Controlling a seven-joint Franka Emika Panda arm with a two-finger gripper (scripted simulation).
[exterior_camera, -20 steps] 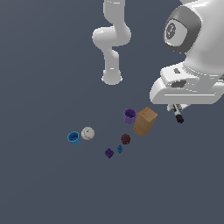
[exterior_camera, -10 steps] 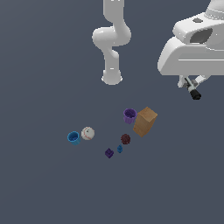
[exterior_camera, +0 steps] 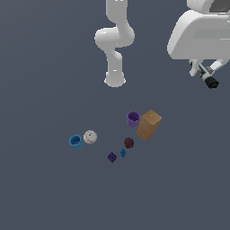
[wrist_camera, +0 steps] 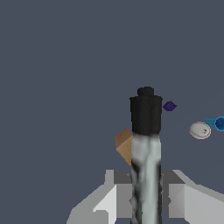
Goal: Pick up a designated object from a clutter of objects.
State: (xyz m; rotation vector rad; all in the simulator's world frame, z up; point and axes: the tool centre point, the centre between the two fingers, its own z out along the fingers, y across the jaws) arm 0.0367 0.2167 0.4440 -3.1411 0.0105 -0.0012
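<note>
- Since 1 s ago the gripper (exterior_camera: 207, 77) had climbed way up and off toward the exterior view's right, taking the marker (wrist_camera: 145, 148) with it.
- Fingers were pinched on the marker's grey shaft, long axis poking straight out past the tips, black cap outward.
- Brown box (exterior_camera: 148, 124), purple cup (exterior_camera: 133, 118) and the rest sat far below.

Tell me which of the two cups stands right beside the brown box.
The purple cup. It stands next to the brown cardboard box. The blue cup stands far off toward the exterior view's left, beside the white baseball.
</note>
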